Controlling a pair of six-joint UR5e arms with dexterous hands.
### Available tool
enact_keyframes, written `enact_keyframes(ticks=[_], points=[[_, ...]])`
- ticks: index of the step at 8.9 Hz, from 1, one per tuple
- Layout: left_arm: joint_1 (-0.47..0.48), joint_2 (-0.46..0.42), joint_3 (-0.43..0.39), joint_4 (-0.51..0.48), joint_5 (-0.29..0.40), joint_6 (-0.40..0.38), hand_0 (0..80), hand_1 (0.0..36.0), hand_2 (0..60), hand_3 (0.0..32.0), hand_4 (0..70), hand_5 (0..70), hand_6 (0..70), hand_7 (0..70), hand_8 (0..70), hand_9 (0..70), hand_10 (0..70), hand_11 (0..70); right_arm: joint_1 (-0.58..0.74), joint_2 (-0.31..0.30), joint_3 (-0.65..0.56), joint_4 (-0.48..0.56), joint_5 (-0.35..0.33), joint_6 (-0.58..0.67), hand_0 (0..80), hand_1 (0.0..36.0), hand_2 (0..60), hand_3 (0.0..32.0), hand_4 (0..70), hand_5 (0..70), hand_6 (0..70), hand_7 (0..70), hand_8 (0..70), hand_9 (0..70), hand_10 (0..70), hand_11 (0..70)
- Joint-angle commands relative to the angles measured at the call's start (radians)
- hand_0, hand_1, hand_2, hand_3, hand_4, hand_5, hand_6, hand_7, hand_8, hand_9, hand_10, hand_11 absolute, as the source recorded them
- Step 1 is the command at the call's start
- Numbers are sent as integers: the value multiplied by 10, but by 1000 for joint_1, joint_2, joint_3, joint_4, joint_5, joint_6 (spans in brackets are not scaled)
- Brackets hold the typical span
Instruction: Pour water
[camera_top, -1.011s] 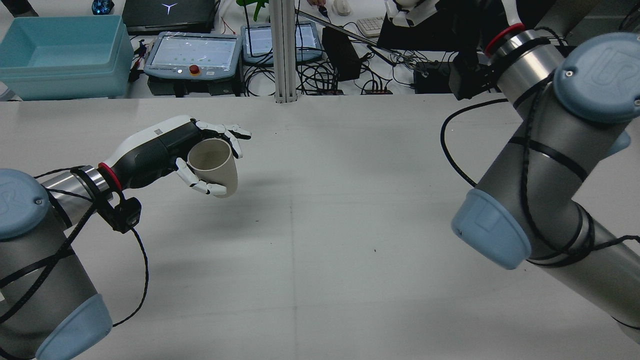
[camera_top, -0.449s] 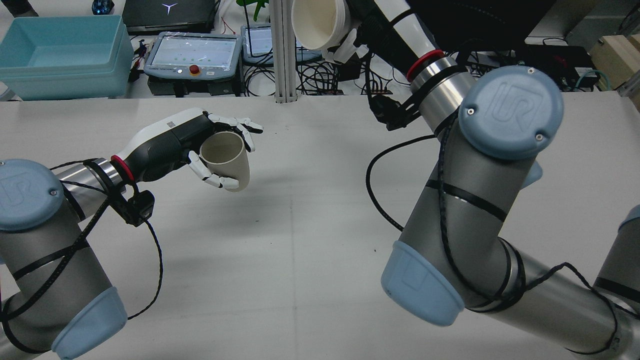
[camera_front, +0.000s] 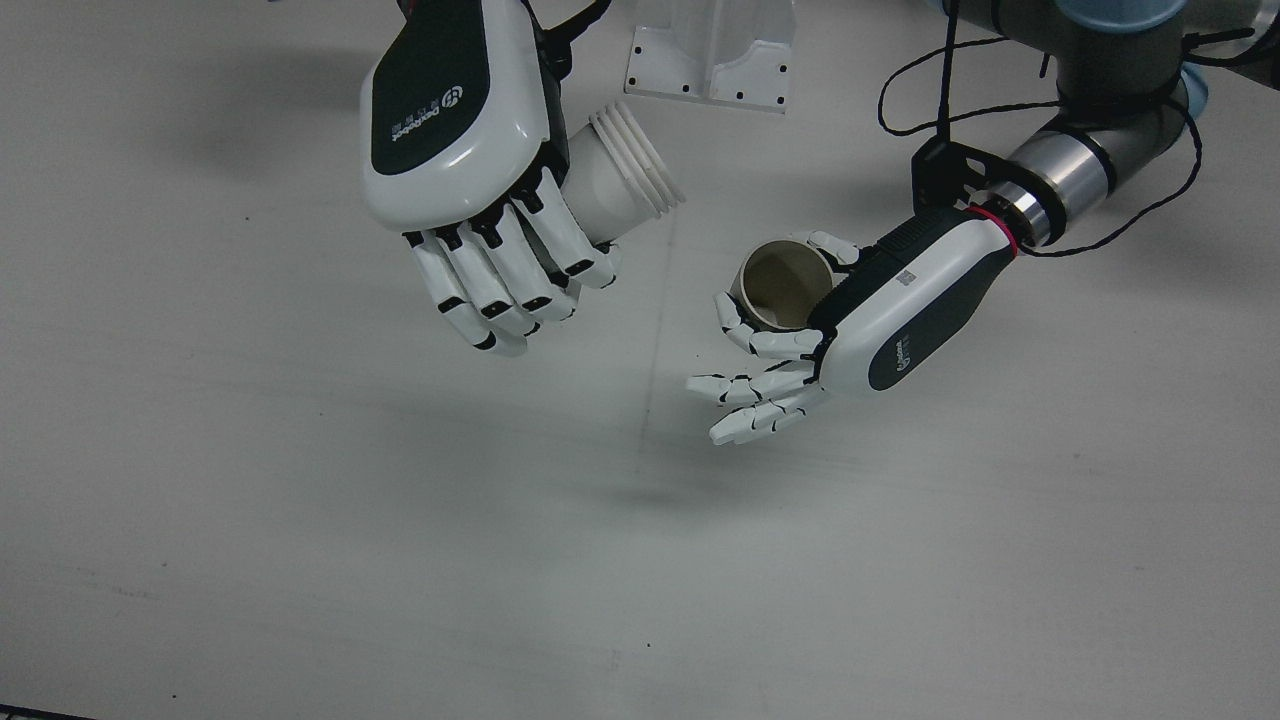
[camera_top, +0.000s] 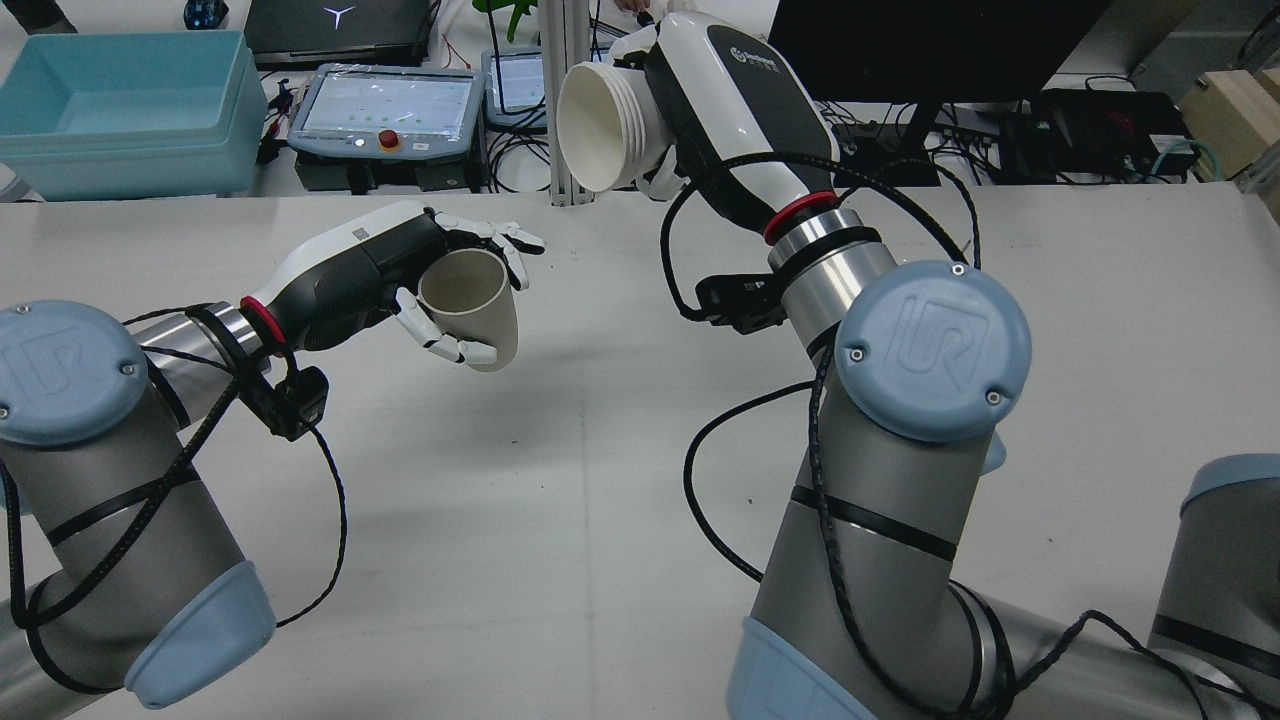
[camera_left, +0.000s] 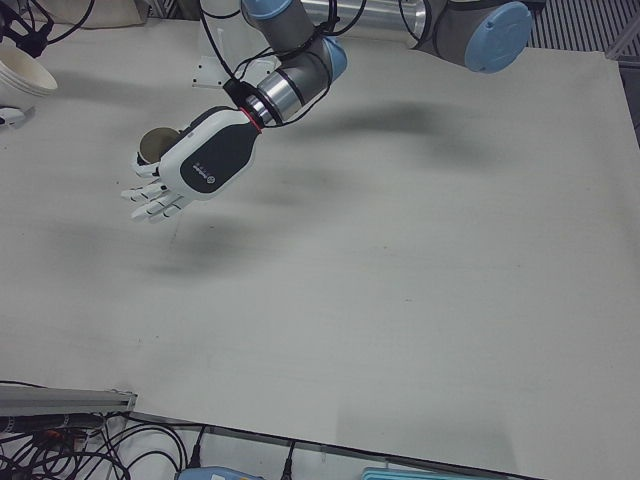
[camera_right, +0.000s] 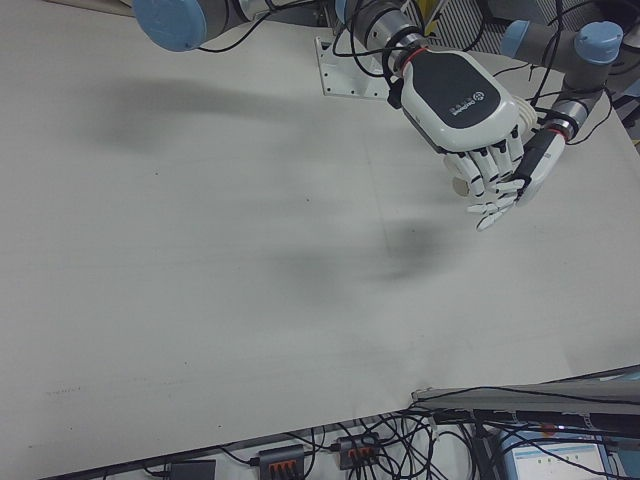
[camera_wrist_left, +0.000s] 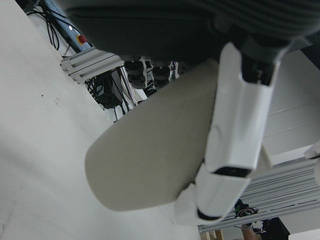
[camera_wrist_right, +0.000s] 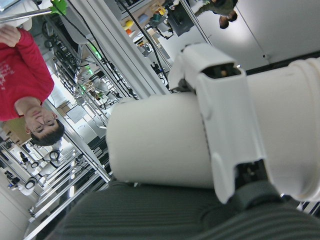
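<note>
My left hand (camera_top: 350, 272) is shut on a beige cup (camera_top: 472, 308) and holds it above the table, roughly upright with its mouth open upward (camera_front: 782, 286). Some of its fingers (camera_front: 755, 400) spread free beside the cup. My right hand (camera_top: 722, 105) is shut on a white ribbed cup (camera_top: 598, 125), held high and tipped on its side, mouth toward the left hand. In the front view the white cup (camera_front: 622, 183) lies apart from the beige cup. The hand views show each cup close up: beige cup (camera_wrist_left: 150, 165), white cup (camera_wrist_right: 160, 145). No water is visible.
Beyond the table's far edge stand a teal bin (camera_top: 125, 110), a control pendant (camera_top: 385, 110), a vertical aluminium post (camera_top: 566, 100) and tangled cables. A white mounting plate (camera_front: 712, 60) sits at the table's robot side.
My right arm has swung in from the right, carrying the white cup to the far middle, above the table. My left hand has shifted slightly right with the beige cup.
</note>
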Motion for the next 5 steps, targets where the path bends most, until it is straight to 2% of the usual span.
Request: enact_keyframes(ticks=[1, 2, 3, 4, 5], points=[[-9, 234, -48, -167, -1, -70, 686, 360, 600, 0, 700, 700, 206, 171, 87, 79, 63, 109, 44, -360, 52, 269, 28, 552, 800, 360, 600, 0, 700, 700, 670, 700, 431, 533, 372, 555], [-10, 329, -60, -235, -3, -96, 708, 360, 600, 0, 700, 700, 199, 173, 85, 78, 63, 109, 79, -435, 35, 268, 16, 744, 800, 360, 600, 0, 700, 700, 671, 700, 435, 536, 380, 564], [-16, 441, -66, -334, -3, -104, 710, 360, 600, 0, 700, 700, 198, 172, 84, 78, 63, 109, 145, -507, -18, 266, -44, 961, 800, 360, 600, 0, 700, 700, 659, 700, 433, 533, 399, 587], [-25, 531, -59, -426, -3, -104, 708, 360, 600, 0, 700, 700, 195, 169, 83, 76, 62, 108, 221, -526, -99, 269, -134, 1079, 800, 360, 600, 0, 689, 700, 678, 700, 449, 554, 431, 633], [-30, 593, -52, -494, -3, -105, 728, 360, 600, 0, 700, 700, 197, 171, 85, 77, 64, 110, 271, -572, -126, 285, -182, 1103, 800, 360, 600, 0, 677, 700, 700, 700, 474, 585, 462, 678]])
